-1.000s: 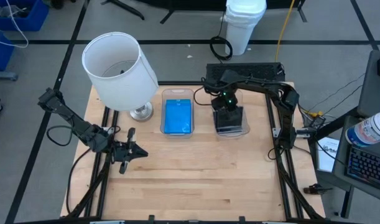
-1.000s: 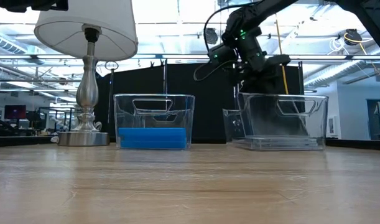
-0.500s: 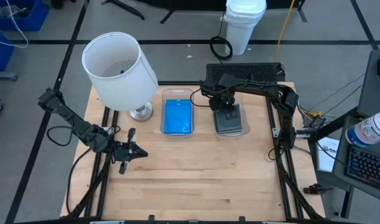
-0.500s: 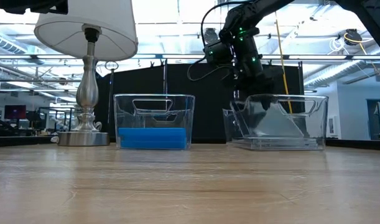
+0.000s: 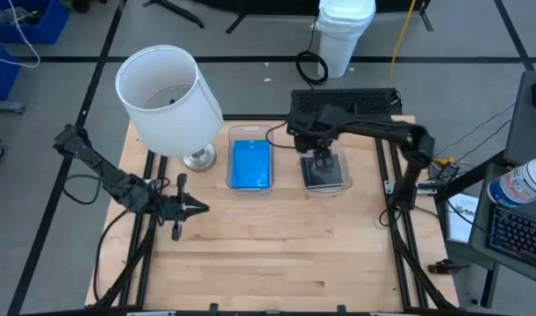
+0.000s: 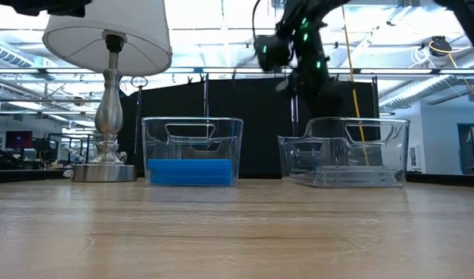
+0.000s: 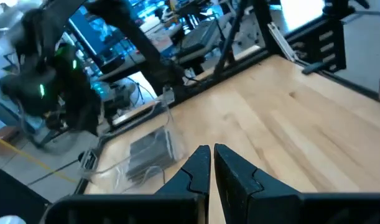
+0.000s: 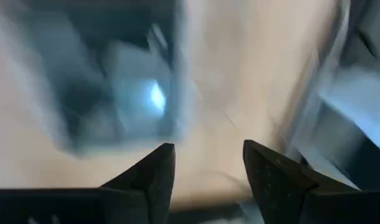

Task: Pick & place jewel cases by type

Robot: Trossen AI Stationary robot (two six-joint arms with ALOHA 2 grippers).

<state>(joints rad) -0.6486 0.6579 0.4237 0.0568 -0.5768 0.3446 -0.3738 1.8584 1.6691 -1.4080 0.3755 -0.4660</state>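
Several bright blue jewel cases [image 5: 250, 165] lie flat in the left clear bin [image 6: 192, 128]. Clear cases with dark grey insides [image 5: 325, 174] lie flat in the right clear bin [image 6: 350, 132]; the left wrist view shows them too [image 7: 149, 153]. My right gripper [image 8: 206, 168] hovers open above the right bin [image 5: 323, 160], pointing steeply down with nothing between its fingers. My left gripper [image 7: 212, 163] is shut and holds nothing. It hangs over the table's left part [image 5: 190, 208], pointing toward the bins.
A lamp with a white shade [image 5: 168, 96] stands on its metal foot [image 6: 105, 172] at the table's far left, beside the left bin. The wooden table [image 5: 276, 254] lies bare in front of the bins. A white bucket [image 5: 345, 31] stands on the floor beyond the far edge.
My right gripper has let go of a clear case inside the right bin, risen out of the bin and tipped. The case first leaned against the bin's wall, then fell flat onto the others. My left gripper has rolled slightly in place.
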